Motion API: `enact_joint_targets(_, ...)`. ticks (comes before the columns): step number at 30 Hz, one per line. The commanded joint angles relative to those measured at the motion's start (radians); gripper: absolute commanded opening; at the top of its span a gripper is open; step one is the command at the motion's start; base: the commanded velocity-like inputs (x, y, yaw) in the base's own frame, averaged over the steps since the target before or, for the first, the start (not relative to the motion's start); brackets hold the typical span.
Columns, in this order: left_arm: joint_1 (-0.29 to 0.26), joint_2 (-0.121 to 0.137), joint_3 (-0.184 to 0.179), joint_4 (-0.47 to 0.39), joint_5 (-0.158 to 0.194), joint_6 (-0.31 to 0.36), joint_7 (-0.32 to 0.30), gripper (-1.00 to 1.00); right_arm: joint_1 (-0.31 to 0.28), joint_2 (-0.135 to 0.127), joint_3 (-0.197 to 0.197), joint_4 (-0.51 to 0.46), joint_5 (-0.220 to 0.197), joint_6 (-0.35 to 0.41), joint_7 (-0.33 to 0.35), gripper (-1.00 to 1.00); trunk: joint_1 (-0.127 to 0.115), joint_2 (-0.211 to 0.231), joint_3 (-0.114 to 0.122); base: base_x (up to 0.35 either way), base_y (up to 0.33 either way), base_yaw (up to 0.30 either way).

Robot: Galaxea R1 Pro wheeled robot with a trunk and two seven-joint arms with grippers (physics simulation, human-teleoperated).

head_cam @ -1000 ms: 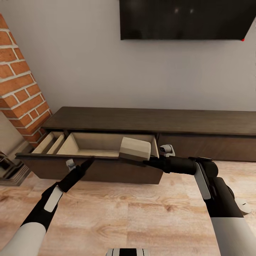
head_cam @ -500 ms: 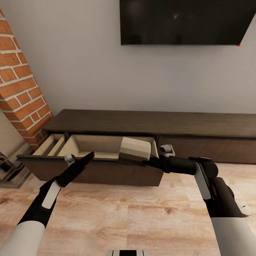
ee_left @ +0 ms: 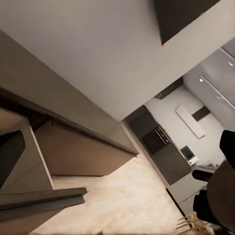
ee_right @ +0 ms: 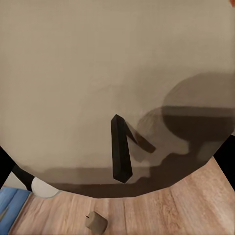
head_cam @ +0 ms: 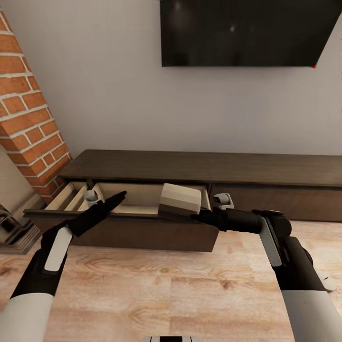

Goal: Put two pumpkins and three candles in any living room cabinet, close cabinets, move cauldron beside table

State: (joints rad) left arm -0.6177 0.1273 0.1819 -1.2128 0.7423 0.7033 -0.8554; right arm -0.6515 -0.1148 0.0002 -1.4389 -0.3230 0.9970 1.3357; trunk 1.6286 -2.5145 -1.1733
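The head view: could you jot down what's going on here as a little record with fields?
Setting: long low dark-brown wooden TV console against a pale wall, under a black screen; red brick column to its left.
Drawer: wide drawer with a pale wood interior, pulled open.
Right gripper: holds a stubby tan-beige cylinder candle at the drawer's front edge.
Left gripper: reaches over the open drawer; open or shut, cannot tell.
Floor: light wood planks.

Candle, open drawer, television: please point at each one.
candle [head_cam: 179,199], head view, its tan side.
open drawer [head_cam: 137,231], head view, dark front panel.
television [head_cam: 247,31], head view, black screen.
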Motion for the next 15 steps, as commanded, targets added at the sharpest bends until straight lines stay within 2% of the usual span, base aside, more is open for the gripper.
enact_joint_targets(1,0.0,0.001,0.002,-0.03,0.004,0.033,0.02,1.0,0.0,0.0,0.0,0.0,-0.002,0.006,0.001,-1.0,0.0,0.0,0.001,0.0,0.0,0.0)
enact_joint_targets(6,-0.001,0.007,0.028,-0.098,0.005,0.134,0.083,1.0,0.0,0.0,0.002,0.0,-0.002,0.006,-0.001,-1.0,0.0,0.0,0.009,0.0,0.0,0.0)
enact_joint_targets(11,-0.006,0.01,0.056,-0.113,0.004,0.213,0.125,1.0,0.0,0.0,0.002,0.0,-0.002,0.007,-0.001,-1.0,0.0,0.0,0.016,0.0,0.0,0.0)
enact_joint_targets(14,-0.011,0.011,0.063,-0.116,0.004,0.262,0.179,1.0,0.0,0.0,0.002,0.0,-0.001,0.007,0.0,-1.0,0.0,0.0,0.021,0.0,0.0,0.0)
enact_joint_targets(15,-0.024,0.012,0.065,-0.117,0.004,0.281,0.217,1.0,0.0,0.0,0.002,0.0,-0.001,0.008,0.001,-1.0,0.0,0.0,0.023,0.0,0.0,0.0)
